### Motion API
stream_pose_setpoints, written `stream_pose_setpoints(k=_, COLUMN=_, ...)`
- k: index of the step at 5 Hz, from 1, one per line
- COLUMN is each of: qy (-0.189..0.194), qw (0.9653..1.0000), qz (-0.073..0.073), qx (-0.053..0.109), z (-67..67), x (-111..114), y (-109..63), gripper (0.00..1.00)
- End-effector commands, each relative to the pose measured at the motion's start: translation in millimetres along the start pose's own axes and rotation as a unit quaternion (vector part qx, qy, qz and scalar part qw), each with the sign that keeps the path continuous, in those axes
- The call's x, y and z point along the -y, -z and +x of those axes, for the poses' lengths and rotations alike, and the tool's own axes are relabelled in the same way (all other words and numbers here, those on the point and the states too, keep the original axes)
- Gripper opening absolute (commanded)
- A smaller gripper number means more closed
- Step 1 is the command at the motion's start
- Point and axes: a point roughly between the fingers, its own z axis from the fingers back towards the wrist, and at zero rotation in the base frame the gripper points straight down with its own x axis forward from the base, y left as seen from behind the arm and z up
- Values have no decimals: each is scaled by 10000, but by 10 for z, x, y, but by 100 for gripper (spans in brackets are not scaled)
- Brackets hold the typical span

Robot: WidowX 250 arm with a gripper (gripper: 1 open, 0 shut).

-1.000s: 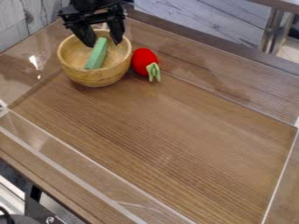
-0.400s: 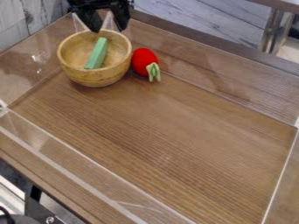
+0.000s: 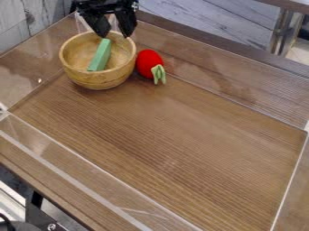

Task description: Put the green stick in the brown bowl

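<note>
Compared with a second ago, the gripper (image 3: pixel 107 27) has lifted away from the brown bowl (image 3: pixel 82 77) and now hangs above its far rim, higher in view; the green stick (image 3: pixel 101 54) lies just where it lay before. Its dark fingers (image 3: pixel 89 24) are spread apart and hold nothing. Inside the bowl the green stick rests slanted, its upper end leaning toward the far wall below the gripper, its lower end down on the pale interior. Just right of the bowl a red strawberry toy (image 3: pixel 148 63) with small green leaves sits on the wooden table (image 3: pixel 182 144), close to the bowl's outer wall.
</note>
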Motion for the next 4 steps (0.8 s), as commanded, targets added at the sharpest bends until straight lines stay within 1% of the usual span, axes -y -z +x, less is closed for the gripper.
stream_pose_setpoints(k=1, qy=166, qw=9994, qz=107, qx=291, z=107, x=18, y=-239, gripper=100)
stream_pose_setpoints(k=2, qy=246, qw=9993, qz=78, qx=258, z=140, x=42, y=-376, gripper=100)
stream_pose_setpoints(k=3, qy=297, qw=9993, qz=67, qx=200, z=158, x=31, y=-478, gripper=100)
stream_pose_setpoints(k=4, qy=381, qw=9992, qz=65, qx=120, z=134, x=-45, y=-397, gripper=100)
